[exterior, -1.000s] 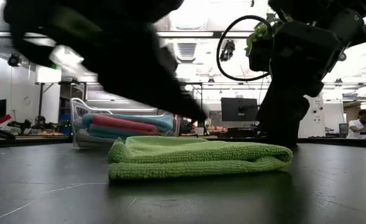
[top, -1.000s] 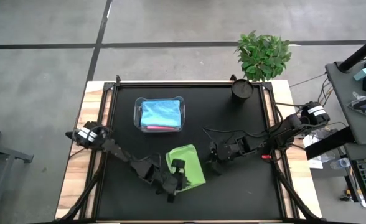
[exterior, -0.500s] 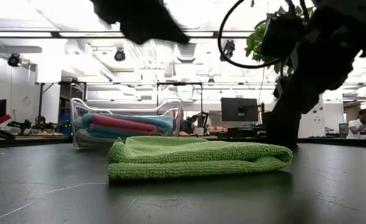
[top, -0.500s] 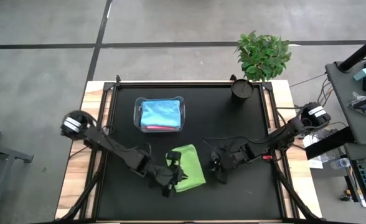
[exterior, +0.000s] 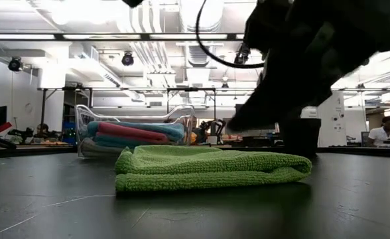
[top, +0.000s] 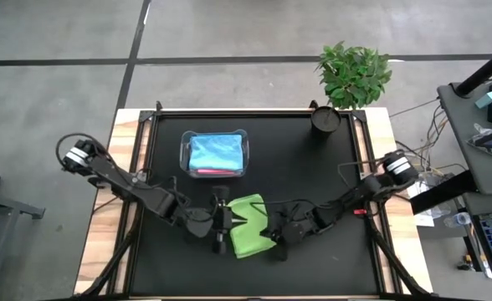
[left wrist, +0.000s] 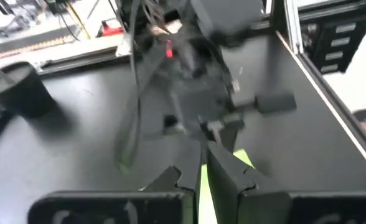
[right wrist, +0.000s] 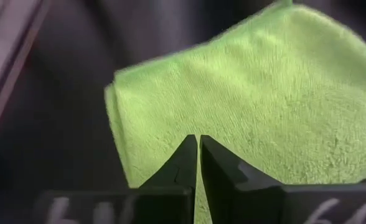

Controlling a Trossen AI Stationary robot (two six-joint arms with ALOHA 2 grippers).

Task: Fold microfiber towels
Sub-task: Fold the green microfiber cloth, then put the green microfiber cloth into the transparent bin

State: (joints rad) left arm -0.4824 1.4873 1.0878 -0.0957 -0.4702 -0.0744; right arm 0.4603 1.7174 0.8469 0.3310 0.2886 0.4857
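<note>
A lime green microfiber towel [top: 248, 226] lies folded flat on the black table [top: 313, 167], near its front edge; it also shows in the low view [exterior: 208, 169]. My left gripper [top: 226, 222] is shut and hangs above the towel's left edge, high enough to be out of the low view. My right gripper [right wrist: 197, 144] is shut too. It slants down from the right, just above the towel's right part [right wrist: 245, 93], and the low view shows its tip [exterior: 233, 126] clear of the cloth. More folded towels, a blue one on top, lie in a clear tub [top: 215, 155].
The clear tub [exterior: 135, 129] stands behind the green towel, toward the far left. A black cup [top: 325, 119] and a potted plant [top: 353, 73] are at the far right corner. Bare black table lies to the right of and behind the towel.
My left gripper has risen off the green towel and drawn back toward the table's left, staying shut. My right gripper has moved from the towel's right side toward the table's near left, over the towel, has rolled, and has shut. The towel lies as before.
</note>
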